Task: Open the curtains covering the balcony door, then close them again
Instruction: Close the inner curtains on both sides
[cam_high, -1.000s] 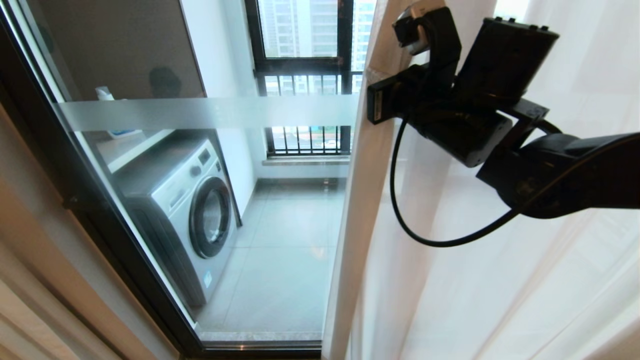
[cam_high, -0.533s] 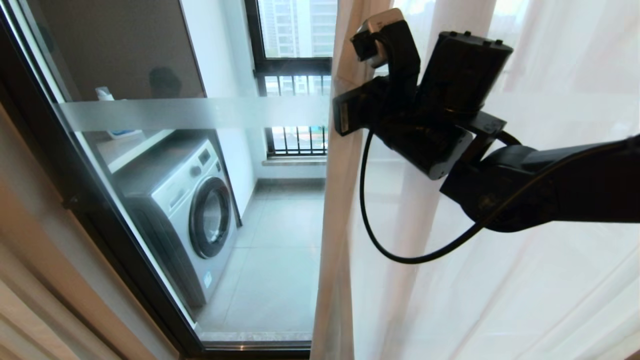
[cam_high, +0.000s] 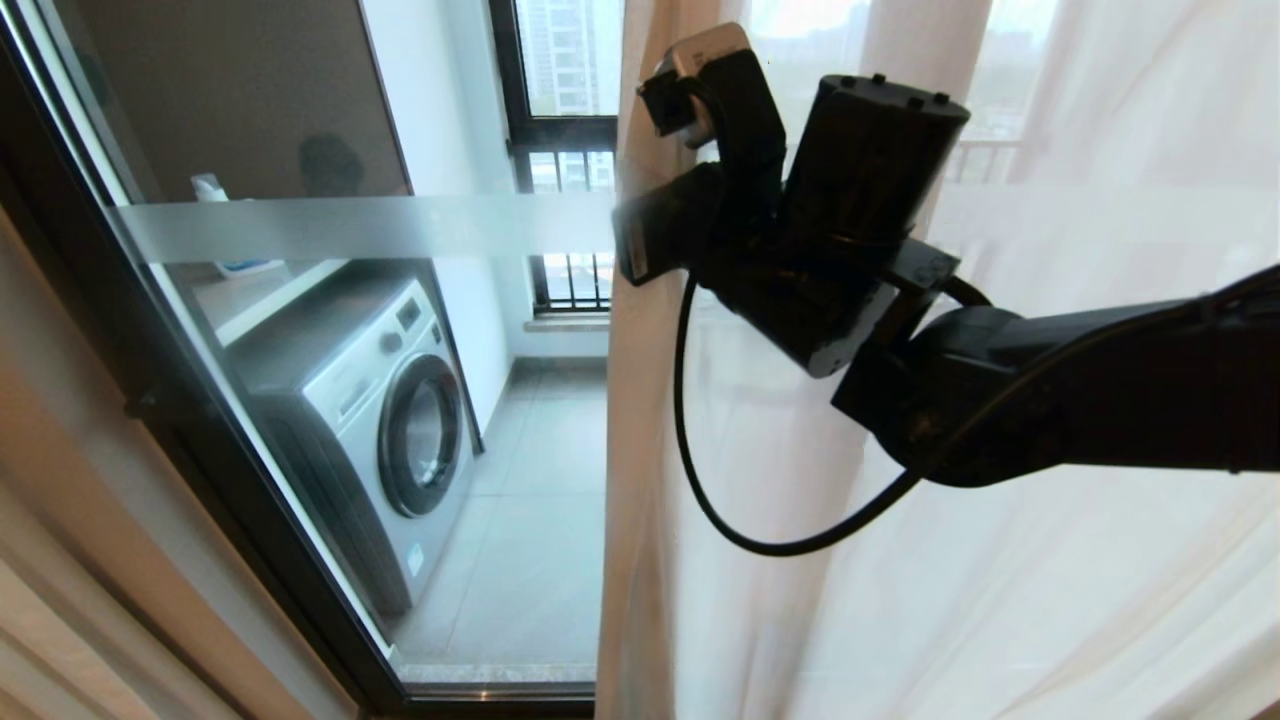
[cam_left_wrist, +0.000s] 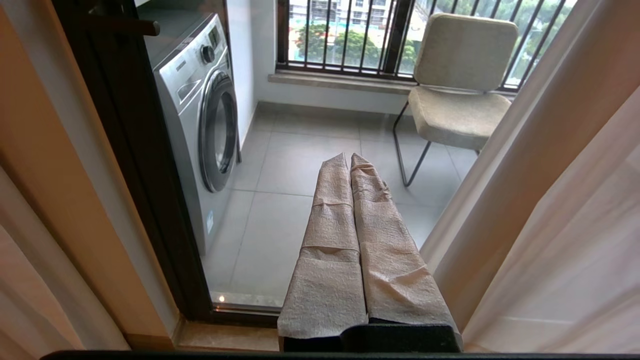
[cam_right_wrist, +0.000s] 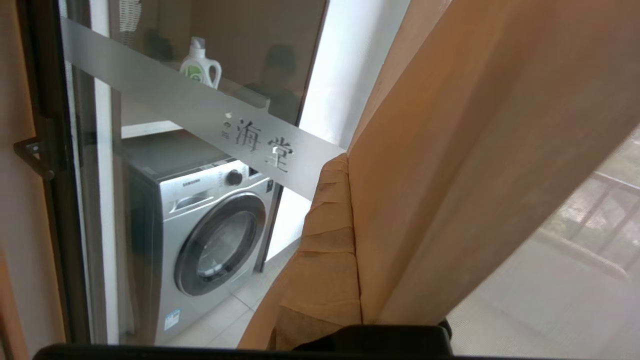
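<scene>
Right jaws: the right gripper (cam_high: 640, 240) was clamped on the leading edge of the curtains (cam_high: 640, 420); in the right wrist view a taped finger (cam_right_wrist: 325, 240) lay flat against the cloth fold.
Left jaws: the left gripper (cam_left_wrist: 350, 160) was closed and empty, its paper-wrapped fingers (cam_left_wrist: 330, 225) pressed together, held low and pointing level toward the glass.
Right arm: reached in from the right of the head view, raised to the height of the frosted strip (cam_high: 380, 225).
Curtains: thin sheer cloth covered the right-hand part of the balcony door (cam_high: 300, 420); its edge hung about mid-frame, with the left glass uncovered. A beige drape (cam_high: 60, 560) hung at the far left.
Balcony door: dark frame, glass crossed by the frosted strip.
Writing on strip: two large characters, "海堂" (cam_right_wrist: 259, 144), legible in the right wrist view; smaller marks beside them unreadable.
Washing machine (cam_right_wrist: 200, 235): front-loader behind the glass, panel marked "SAMSUNG"; small sticker on the lower front, unreadable.
Bottle (cam_right_wrist: 201, 65): white with a green label, text illegible, on the shelf above the machine.
Chair (cam_left_wrist: 457, 95): beige, on the balcony by the railing.
</scene>
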